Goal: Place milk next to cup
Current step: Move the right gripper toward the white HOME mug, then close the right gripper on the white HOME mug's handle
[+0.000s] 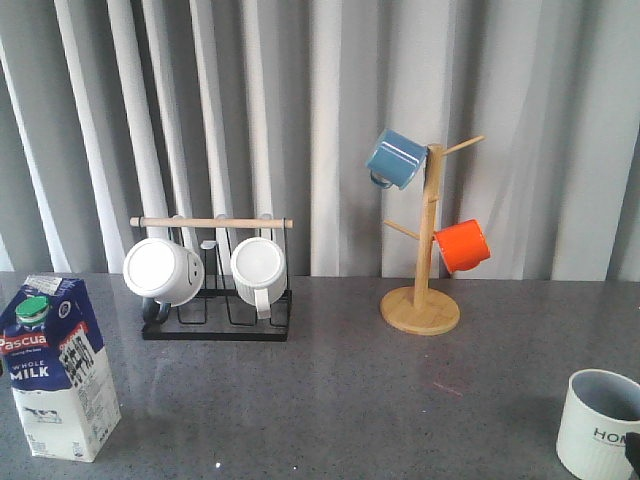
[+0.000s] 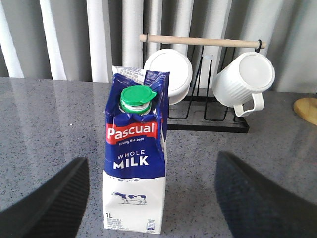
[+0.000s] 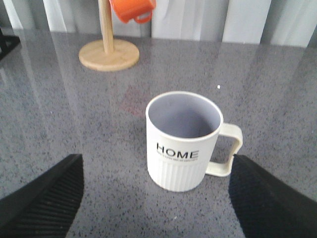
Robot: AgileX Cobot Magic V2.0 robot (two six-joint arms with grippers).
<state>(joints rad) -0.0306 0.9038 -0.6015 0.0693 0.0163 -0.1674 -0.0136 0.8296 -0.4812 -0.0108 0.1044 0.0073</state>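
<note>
The milk [image 1: 58,368] is a tall blue-and-white carton with a green cap, upright at the table's front left. In the left wrist view the milk [image 2: 134,163] stands just ahead of my left gripper [image 2: 148,208], whose jaws are wide open on either side, not touching it. The cup [image 1: 600,423], a smooth white mug with "HOME" lettering, stands at the front right edge. In the right wrist view the cup [image 3: 182,141] sits upright and empty, handle sideways, ahead of my open right gripper [image 3: 156,203]. Neither gripper shows clearly in the front view.
A black rack [image 1: 215,310] with a wooden bar holds two white mugs [image 1: 163,271] at the back left. A wooden mug tree [image 1: 422,300] at the back centre-right carries a blue mug [image 1: 396,158] and an orange mug [image 1: 462,245]. Grey curtains hang behind.
</note>
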